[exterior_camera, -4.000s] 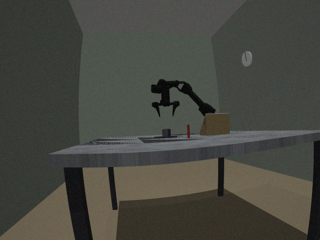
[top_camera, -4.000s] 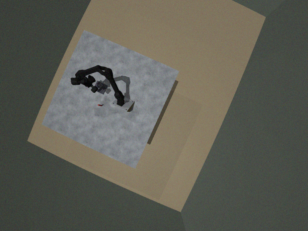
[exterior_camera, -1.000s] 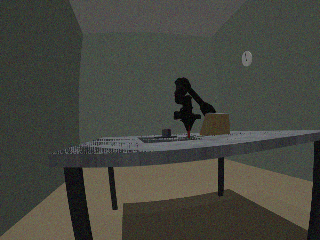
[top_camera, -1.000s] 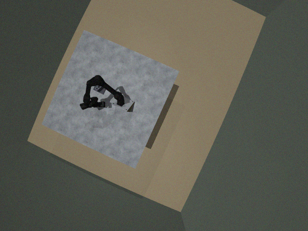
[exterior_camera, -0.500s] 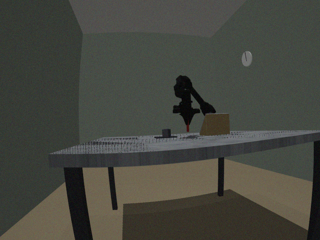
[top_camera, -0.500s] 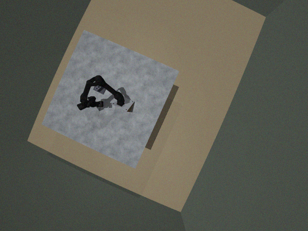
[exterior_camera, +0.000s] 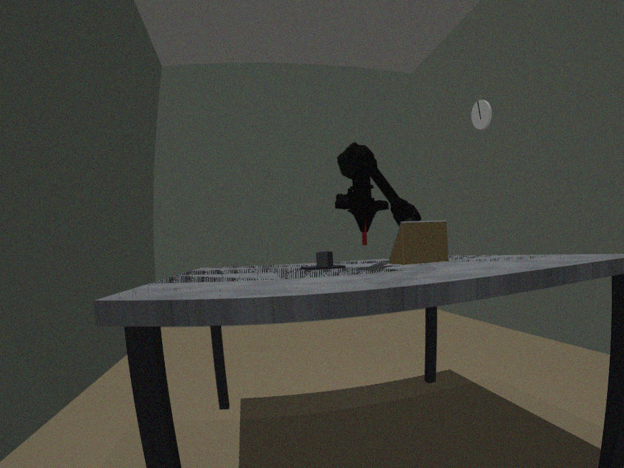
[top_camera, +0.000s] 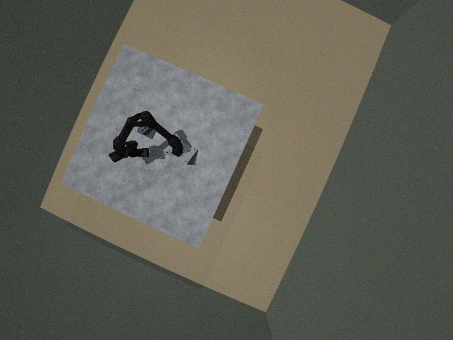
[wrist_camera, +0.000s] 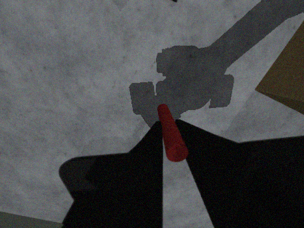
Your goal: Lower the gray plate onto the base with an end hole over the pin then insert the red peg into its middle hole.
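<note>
The counter (exterior_camera: 353, 294) is showing a mottled gray, stone-like top on thin dark legs, and it is standing on a tan floor (exterior_camera: 302, 352) inside a room with dull green walls (exterior_camera: 241, 150). A round white clock (exterior_camera: 481, 114) is hanging on the wall at about 2 o'clock from the arm. The gripper (exterior_camera: 364, 227) is hanging well above the counter, and its fingers are clamping the red peg (wrist_camera: 171, 136), which is pointing down and touching nothing below. At about 8 o'clock from the peg in the exterior view, the gray base (exterior_camera: 324, 258) is sitting on the counter. A tan wedge-shaped block (exterior_camera: 420, 241) is standing at 4 o'clock from the gripper. The arm's shadow (wrist_camera: 196, 79) is falling on the gray surface under the peg.
</note>
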Controlling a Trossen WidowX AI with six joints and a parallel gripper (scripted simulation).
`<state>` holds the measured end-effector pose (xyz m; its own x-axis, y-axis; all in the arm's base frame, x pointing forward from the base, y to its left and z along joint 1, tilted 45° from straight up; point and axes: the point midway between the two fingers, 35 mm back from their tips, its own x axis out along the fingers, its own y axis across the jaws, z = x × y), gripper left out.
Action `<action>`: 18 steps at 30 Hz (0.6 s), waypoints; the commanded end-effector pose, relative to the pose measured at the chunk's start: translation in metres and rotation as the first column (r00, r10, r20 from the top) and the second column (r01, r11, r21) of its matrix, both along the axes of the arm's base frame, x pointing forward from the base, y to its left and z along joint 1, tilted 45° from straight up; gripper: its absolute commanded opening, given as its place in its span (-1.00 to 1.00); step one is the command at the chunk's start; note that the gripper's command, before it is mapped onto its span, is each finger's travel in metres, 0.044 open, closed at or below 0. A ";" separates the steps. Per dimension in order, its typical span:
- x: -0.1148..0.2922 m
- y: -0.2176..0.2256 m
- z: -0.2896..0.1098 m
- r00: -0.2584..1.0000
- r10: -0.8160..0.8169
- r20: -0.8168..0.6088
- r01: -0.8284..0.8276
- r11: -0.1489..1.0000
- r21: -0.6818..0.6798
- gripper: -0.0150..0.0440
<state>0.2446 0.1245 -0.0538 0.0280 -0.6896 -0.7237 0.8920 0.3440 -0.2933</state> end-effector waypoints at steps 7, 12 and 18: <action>0.017 -0.013 0.014 1.000 0.002 -0.006 -0.002 1.000 0.004 -0.49; 0.026 -0.020 0.023 1.000 0.003 -0.006 -0.003 1.000 0.008 -0.49; 0.036 -0.029 0.033 1.000 0.003 -0.006 -0.003 1.000 0.013 -0.49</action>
<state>0.2745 0.0983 -0.0266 0.0189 -0.6809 -0.7322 0.8900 0.3452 -0.2981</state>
